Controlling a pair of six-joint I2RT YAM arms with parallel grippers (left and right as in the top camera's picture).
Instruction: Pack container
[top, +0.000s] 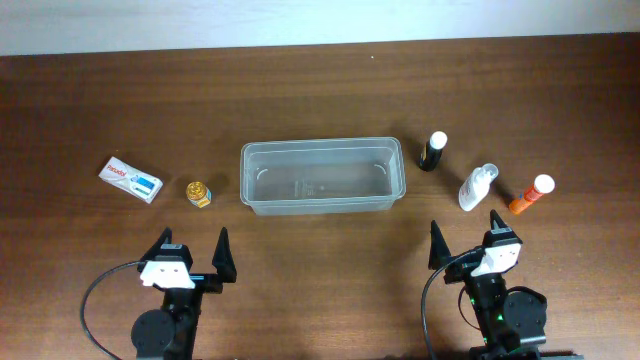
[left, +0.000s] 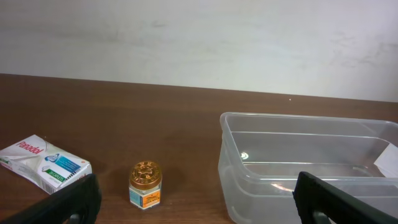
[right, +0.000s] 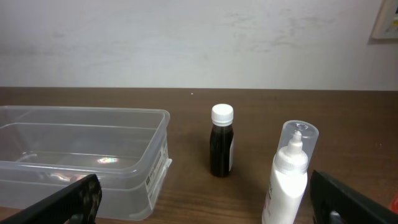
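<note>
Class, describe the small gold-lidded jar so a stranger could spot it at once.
Find the big clear container. Just off its left end stands the jar, with a flat white-and-blue box beyond. It alone is squat, round and gold-topped.

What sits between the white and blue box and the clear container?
A small gold-lidded jar, upright, touching neither box nor container; clearest in the overhead view.

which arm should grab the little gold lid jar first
Left. The left gripper stands open right by the gold-lidded jar, on its side of the container. The right gripper is past the container's opposite end.
</note>
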